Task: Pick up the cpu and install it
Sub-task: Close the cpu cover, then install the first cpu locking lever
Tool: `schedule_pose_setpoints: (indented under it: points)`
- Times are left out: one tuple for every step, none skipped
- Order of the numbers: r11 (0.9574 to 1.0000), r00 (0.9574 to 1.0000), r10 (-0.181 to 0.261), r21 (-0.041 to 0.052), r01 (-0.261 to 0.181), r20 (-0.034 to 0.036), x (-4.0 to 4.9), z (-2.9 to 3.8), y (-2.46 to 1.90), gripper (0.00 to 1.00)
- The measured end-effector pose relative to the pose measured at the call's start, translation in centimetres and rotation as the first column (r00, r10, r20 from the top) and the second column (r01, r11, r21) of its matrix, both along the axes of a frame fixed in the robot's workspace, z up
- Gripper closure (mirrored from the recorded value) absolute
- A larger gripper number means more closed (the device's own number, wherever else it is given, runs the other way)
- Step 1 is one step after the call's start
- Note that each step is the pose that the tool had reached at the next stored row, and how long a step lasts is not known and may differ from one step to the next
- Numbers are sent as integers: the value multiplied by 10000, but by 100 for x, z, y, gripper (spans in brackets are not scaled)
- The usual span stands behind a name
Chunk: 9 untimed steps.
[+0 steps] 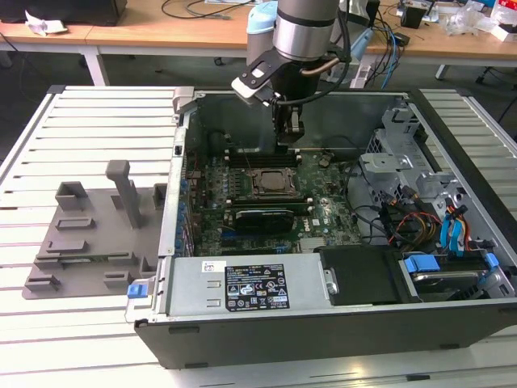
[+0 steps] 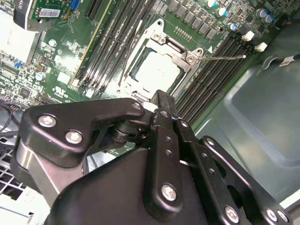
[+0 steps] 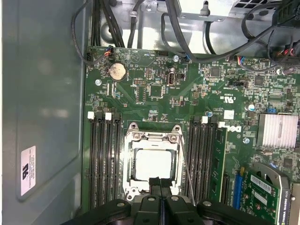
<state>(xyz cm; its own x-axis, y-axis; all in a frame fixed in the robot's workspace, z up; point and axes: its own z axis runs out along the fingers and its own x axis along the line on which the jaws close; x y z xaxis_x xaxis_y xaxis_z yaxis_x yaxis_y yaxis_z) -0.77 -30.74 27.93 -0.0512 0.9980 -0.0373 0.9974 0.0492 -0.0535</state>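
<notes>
The cpu is a pale silvery square lying flat inside the metal socket frame on the green motherboard, between the rows of black memory slots. It shows in both wrist views, cpu, and in the exterior view, cpu, at the middle of the open computer case. My gripper hangs above the board just beyond the socket's far side. Its black fingertips press together with nothing between them; gripper is clear of the chip.
A thin wire lever runs beside the socket. The case walls ring the board, with a card, power supply and cabled drive bays. A grey tray with upright posts lies on the slatted table at the exterior view's left.
</notes>
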Motion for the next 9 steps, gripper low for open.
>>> schedule_pose_setpoints:
  points:
    - [10000,10000,0,1,0,0,0,0,0,89]
    - [10000,10000,0,1,0,0,0,0,0,89]
    - [10000,10000,0,0,0,0,0,0,0,89]
    - [10000,10000,0,1,0,0,0,0,0,89]
    - [10000,10000,0,0,0,0,0,1,0,89]
    - [10000,10000,0,1,0,0,0,1,0,89]
    - [10000,10000,0,0,0,0,0,1,0,89]
    - [10000,10000,34,0,-34,0,0,1,0,89]
    - [9997,9997,264,-1,-264,-2,0,2,0,89]
